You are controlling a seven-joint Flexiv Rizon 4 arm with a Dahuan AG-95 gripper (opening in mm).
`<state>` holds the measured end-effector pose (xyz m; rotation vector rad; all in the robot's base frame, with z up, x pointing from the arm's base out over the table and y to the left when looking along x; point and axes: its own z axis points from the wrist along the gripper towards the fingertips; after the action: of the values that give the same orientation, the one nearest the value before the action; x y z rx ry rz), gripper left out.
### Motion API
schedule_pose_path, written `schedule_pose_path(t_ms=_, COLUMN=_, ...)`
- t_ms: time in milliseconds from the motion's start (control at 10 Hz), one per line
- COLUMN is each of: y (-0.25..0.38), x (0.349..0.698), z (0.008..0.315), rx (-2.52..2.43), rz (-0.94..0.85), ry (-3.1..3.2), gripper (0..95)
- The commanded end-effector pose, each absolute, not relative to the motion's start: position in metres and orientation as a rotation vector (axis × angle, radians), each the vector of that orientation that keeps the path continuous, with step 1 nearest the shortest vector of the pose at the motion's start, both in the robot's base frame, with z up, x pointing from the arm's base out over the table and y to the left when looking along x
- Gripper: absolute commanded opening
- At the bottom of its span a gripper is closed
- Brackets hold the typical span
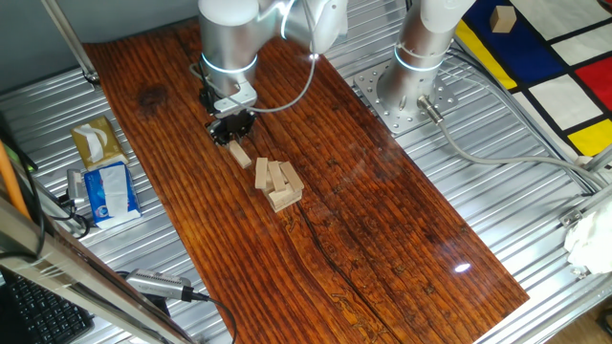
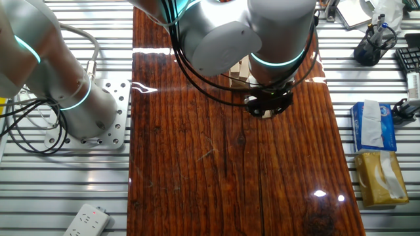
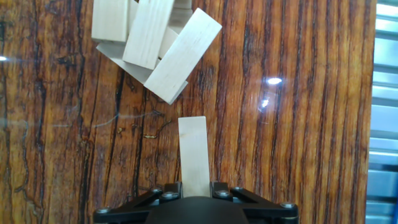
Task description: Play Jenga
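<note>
The Jenga pile (image 1: 277,182) is a low, untidy heap of pale wooden bars in the middle of the dark wooden table (image 1: 382,220). In the hand view the pile (image 3: 152,46) lies at the top, with its bars splayed at angles. My gripper (image 1: 232,129) stands just behind the pile, pointing down. It is shut on a single Jenga bar (image 3: 193,155), which sticks out from between the jaws towards the pile, a short gap away from it. This bar also shows in one fixed view (image 1: 239,154). In the other fixed view the gripper (image 2: 268,105) hides most of the pile (image 2: 243,67).
A second arm's base (image 1: 411,86) is bolted at the table's far right side. Tissue packs (image 1: 107,191) lie off the left edge. A single tan cube (image 1: 502,17) sits on a coloured mat at the far right. A power strip (image 2: 85,219) lies off the table.
</note>
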<state>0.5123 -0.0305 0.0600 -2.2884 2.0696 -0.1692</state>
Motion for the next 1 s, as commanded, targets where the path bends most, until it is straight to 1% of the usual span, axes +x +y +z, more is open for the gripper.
schedule_pose_path(t_ms=100, y=-0.0307, x=0.5124, z=0.0600, rx=-2.285, rz=-0.170, ry=2.071, gripper=0.0)
schedule_pose_path(t_ms=1000, y=-0.0306, x=0.5125, z=0.0602, rx=-2.252, rz=-0.201, ry=2.070, gripper=0.0)
